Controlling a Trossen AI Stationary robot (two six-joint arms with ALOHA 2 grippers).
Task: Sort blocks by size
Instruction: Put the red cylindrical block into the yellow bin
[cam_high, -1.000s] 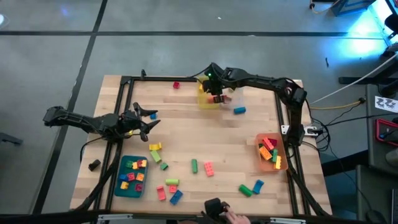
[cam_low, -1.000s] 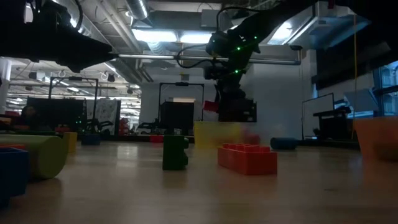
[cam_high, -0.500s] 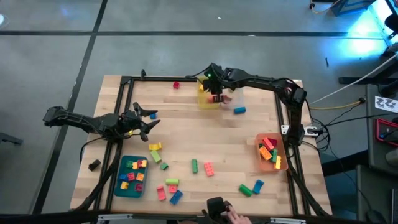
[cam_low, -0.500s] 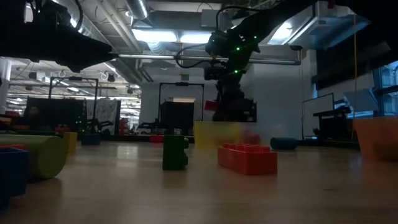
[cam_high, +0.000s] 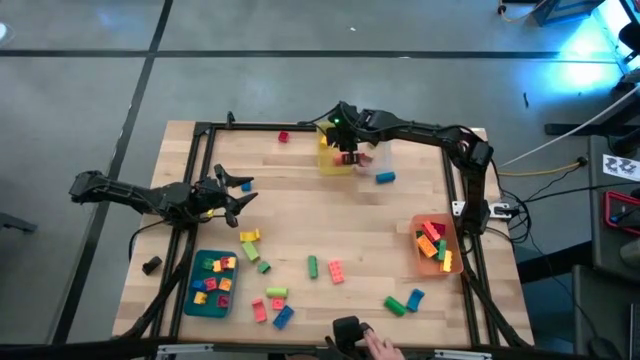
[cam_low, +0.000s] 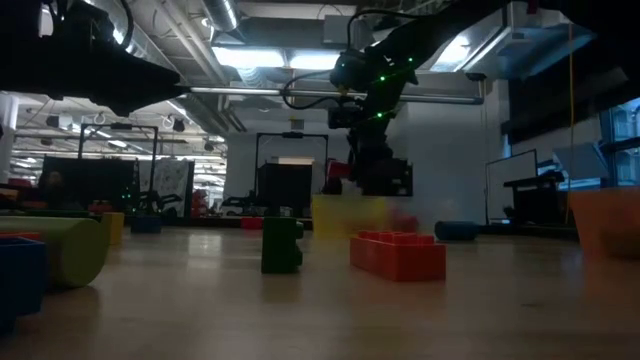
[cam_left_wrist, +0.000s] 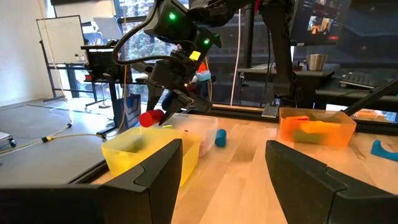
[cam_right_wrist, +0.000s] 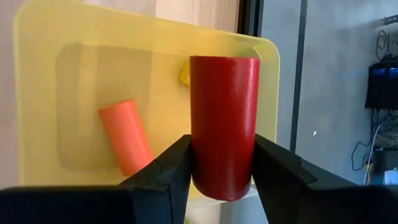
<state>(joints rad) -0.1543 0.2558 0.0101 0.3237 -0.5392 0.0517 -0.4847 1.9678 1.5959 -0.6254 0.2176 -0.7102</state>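
Observation:
My right gripper (cam_right_wrist: 222, 163) is shut on a red cylinder-shaped block (cam_right_wrist: 224, 118) and hangs over the yellow bin (cam_high: 331, 160) at the table's far side. In the left wrist view the red block (cam_left_wrist: 150, 118) is clear above the yellow bin (cam_left_wrist: 134, 152). An orange cylinder block (cam_right_wrist: 127, 140) lies on the bin's floor. My left gripper (cam_high: 240, 196) waits open at the table's left side with nothing between its fingers. Several loose blocks (cam_high: 336, 271) lie on the near half of the table. My right gripper pinches the red cylinder's round side near one end (cam_right_wrist: 222, 177) between its two fingers. The fingers slant down from above, and the cylinder runs on forward past their tips. It is lifted clear, over the yellow bin's opening.
A teal bin (cam_high: 195, 300) with several blocks stands near left, an orange bin (cam_high: 424, 262) with several blocks at the right, a clear bin (cam_high: 378, 155) beside the yellow one. A blue block (cam_high: 385, 177) and a red block (cam_high: 284, 136) lie nearby. A person's hand (cam_high: 378, 346) is at the near edge.

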